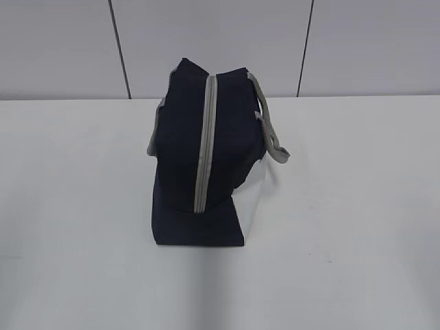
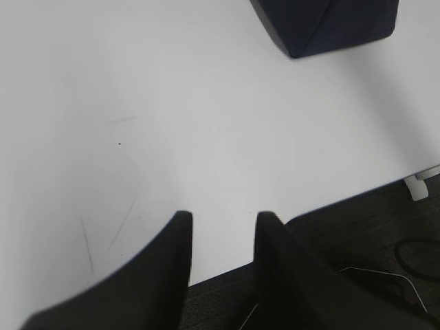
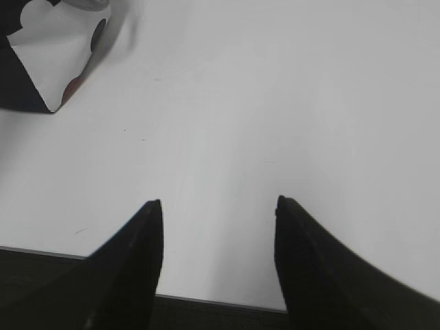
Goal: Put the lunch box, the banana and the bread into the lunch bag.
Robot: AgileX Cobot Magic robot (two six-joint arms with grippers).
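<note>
Both claws, left and right, hang released over bare table edge, lunch bag well apart.

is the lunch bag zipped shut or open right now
Shut. The lunch bag stands upright, its grey zipper running closed along the top, no lining showing.
</note>
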